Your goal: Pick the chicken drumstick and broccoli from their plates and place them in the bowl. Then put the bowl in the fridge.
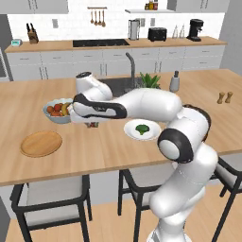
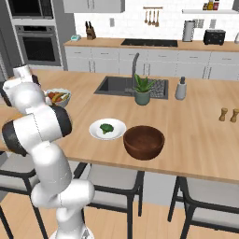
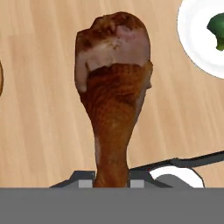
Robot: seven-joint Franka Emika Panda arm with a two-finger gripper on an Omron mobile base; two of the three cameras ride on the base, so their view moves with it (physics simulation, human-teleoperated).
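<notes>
Gripper [image 3: 112, 183] — clamped on drumstick [image 3: 113, 87]

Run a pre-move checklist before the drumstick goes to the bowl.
1. Chicken drumstick held by its bone end in the gripper: ok.
2. Drumstick lifted off the wooden plate: ok.
3. Dark wooden bowl upright with its mouth open: ok.
4. Broccoli waiting on the white plate: ok.
5. Path past the fruit bowl free: cannot tell.
</notes>
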